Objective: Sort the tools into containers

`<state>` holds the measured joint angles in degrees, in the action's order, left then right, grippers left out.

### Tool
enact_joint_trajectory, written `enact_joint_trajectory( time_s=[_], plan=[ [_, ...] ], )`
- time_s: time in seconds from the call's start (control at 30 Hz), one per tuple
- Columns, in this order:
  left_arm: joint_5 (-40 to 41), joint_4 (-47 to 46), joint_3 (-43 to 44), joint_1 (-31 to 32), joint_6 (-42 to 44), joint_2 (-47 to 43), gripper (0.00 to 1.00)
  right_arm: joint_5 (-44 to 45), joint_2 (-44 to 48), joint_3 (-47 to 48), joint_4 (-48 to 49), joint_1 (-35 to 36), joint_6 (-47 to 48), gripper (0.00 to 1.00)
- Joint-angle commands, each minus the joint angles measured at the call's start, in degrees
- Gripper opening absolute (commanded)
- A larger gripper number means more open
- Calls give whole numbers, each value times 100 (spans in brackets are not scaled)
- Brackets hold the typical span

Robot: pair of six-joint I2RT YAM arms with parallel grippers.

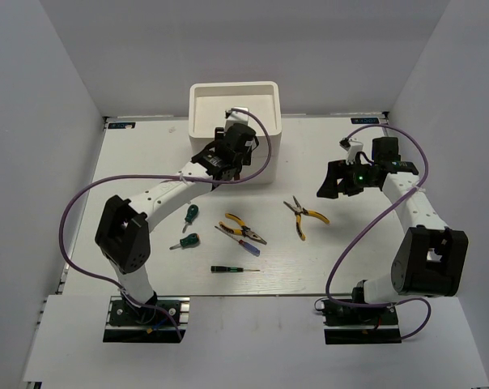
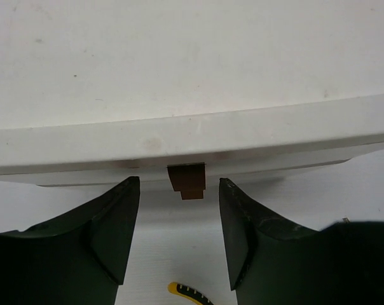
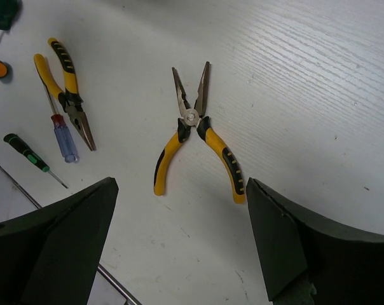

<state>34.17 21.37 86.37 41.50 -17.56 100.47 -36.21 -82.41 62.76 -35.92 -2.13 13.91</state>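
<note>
Flanking small brown tab on far white square plastic organizer, left gripper spread | next, likely: pinch, pull it | right gripper spread over yellow-handled pliers

Robotics lab cell: white walls box in a table bearing left arm and right arm.

The organizer is smooth white plastic — faintly scuffed. The worktop shows fine matt woodgrain; the open pliers have dull metal noses.
</note>
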Motion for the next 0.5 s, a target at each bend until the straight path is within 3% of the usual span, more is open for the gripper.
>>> enact_joint_trajectory(
  time_s=[0.0,0.27,0.37,0.47],
  plan=[
    [239,-106,108,-27,-116,-71,63,-115,182,-10,59,-33,6,88],
    [177,-396,-15,-80,-168,52,54,-106,173,-9,50,-33,68,88],
    [125,-396,108,-80,-169,175,37,-97,173,-27,33,-33,103,88],
    [125,-344,108,-80,-221,228,27,-106,190,-36,33,-50,120,86]
  ],
)
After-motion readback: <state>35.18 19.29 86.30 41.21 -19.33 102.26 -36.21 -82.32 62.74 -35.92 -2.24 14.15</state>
